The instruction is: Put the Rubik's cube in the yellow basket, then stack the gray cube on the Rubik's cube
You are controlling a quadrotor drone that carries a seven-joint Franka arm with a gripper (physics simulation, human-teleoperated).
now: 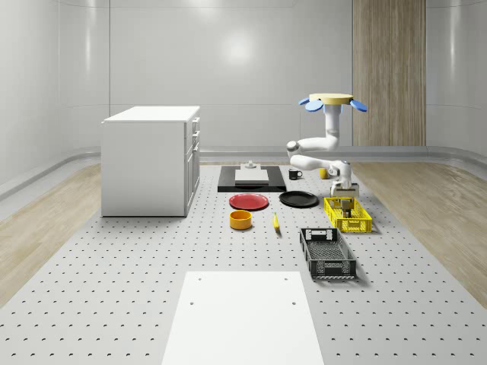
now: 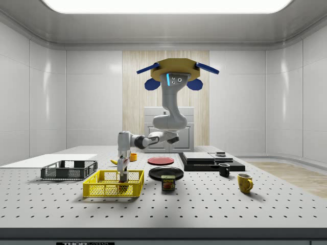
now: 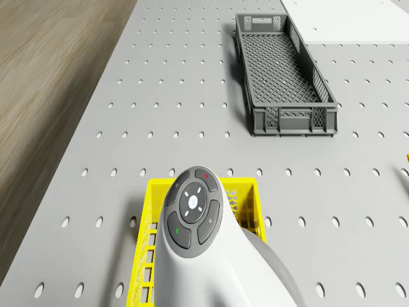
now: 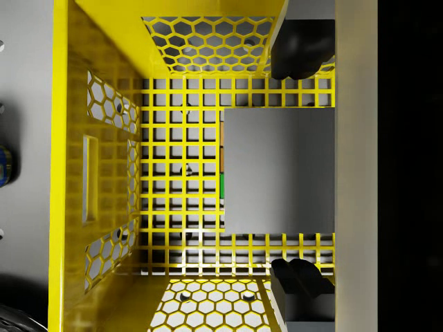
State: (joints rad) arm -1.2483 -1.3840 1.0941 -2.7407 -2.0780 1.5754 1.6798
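In the whole-scene view, the drone (image 1: 331,99) hovers in the air above the far end of the table (image 1: 114,289), over the black plate (image 1: 298,199) and the small mug (image 1: 295,174). Its white arm (image 1: 319,148) bends down, and the gripper (image 1: 345,204) reaches into the yellow basket (image 1: 348,215). A dark gray basket (image 1: 328,253) sits just beside the yellow one.

In the side view, the gripper (image 2: 123,176) points straight down inside the yellow basket (image 2: 113,184). Its fingertips are low between the basket walls. The can (image 2: 168,182) stands near the basket, off to one side of the jaws.

In the drone view, the round end of the arm (image 3: 195,214) hides most of the yellow basket (image 3: 152,217). The dark gray basket (image 3: 284,77) lies close to it.

In the wrist view, the gray cube (image 4: 279,170) sits between the two black fingertips (image 4: 302,48). The jaws are open a little wider than the cube. A thin gap shows on each side, so they do not squeeze it. Under the gray cube, a strip of green and orange peeks out. That is the Rubik's cube (image 4: 223,181), resting on the floor of the yellow basket (image 4: 104,83). The gray cube lies on top of it.
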